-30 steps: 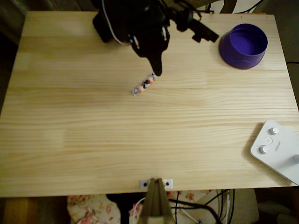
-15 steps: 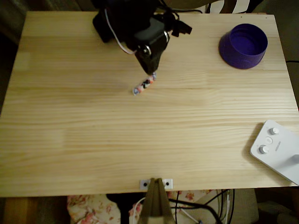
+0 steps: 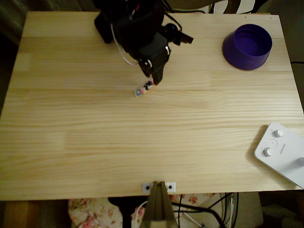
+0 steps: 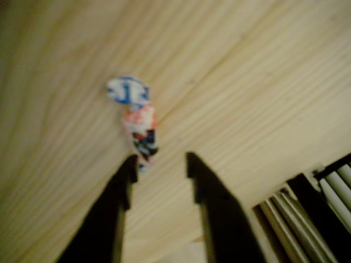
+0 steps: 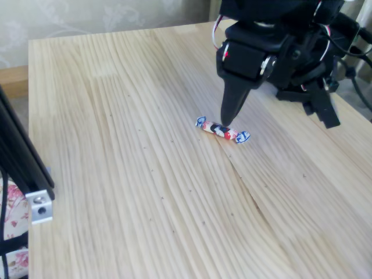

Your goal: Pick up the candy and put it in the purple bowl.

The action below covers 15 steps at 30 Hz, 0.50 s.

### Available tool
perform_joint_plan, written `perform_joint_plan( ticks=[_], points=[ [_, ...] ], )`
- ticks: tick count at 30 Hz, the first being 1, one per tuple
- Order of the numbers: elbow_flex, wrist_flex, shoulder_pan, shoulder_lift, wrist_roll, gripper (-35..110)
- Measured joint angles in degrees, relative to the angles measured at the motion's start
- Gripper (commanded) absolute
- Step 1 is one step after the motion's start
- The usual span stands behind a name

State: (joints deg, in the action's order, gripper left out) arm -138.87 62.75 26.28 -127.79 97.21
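Lying flat on the wooden table, the candy rests near the middle of the far half, well apart from the purple bowl at the far right corner in the overhead view. The gripper points down directly over it; in the wrist view the jaws stand narrowly parted, the left finger apparently touching the sweet's near end, though blur prevents certainty. A white device with round buttons sits at the near right edge; its small lettering is unreadable.
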Motion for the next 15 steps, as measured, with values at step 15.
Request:
perform_joint_plan(
  ticks=[15],
  points=[
    [1.4,2.7,-1.1,2.5,2.4,21]
  ],
)
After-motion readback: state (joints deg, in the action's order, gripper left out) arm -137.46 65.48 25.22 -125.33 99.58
